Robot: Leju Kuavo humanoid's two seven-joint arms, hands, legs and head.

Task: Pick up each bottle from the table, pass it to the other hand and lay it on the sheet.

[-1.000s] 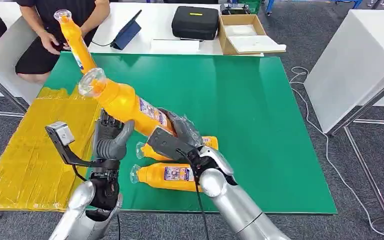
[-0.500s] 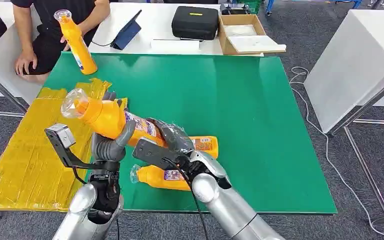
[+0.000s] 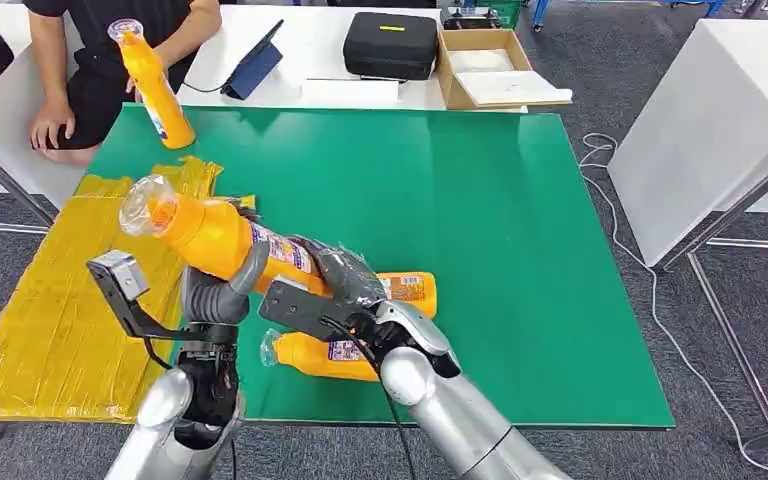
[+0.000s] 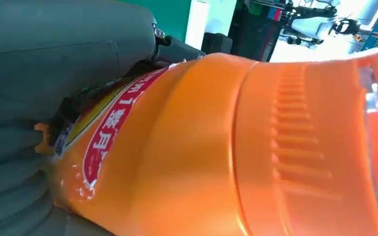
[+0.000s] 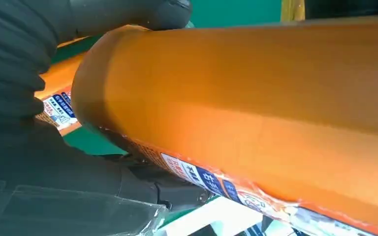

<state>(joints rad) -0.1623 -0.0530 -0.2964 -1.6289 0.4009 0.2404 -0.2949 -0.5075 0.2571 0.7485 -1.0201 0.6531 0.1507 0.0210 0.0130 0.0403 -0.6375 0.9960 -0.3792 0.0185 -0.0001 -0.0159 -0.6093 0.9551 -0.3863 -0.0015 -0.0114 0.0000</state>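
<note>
The held bottle [image 3: 222,240] is in the air at the centre left of the head view, tilted, with its clear cap toward the upper left. The right hand [image 3: 345,280] grips its base end, fingers wrapped around it. The left hand [image 3: 222,290] is at the bottle's middle, thumb up along the body; in the left wrist view its fingers [image 4: 54,73] lie closed against the label, so I judge it holds too. The handover is at the middle: both hands are on the bottle, and the right one has not let go yet.

The yellow sheet [image 3: 50,300] at the left has no bottle on it. Two bottles [image 3: 360,352] lie on the green table [image 3: 480,220] near the lower centre, partly behind the right arm. Another bottle [image 3: 150,85] stands upright at the upper left, near a person [image 3: 110,40]. So nothing is placed, and several bottles are left
</note>
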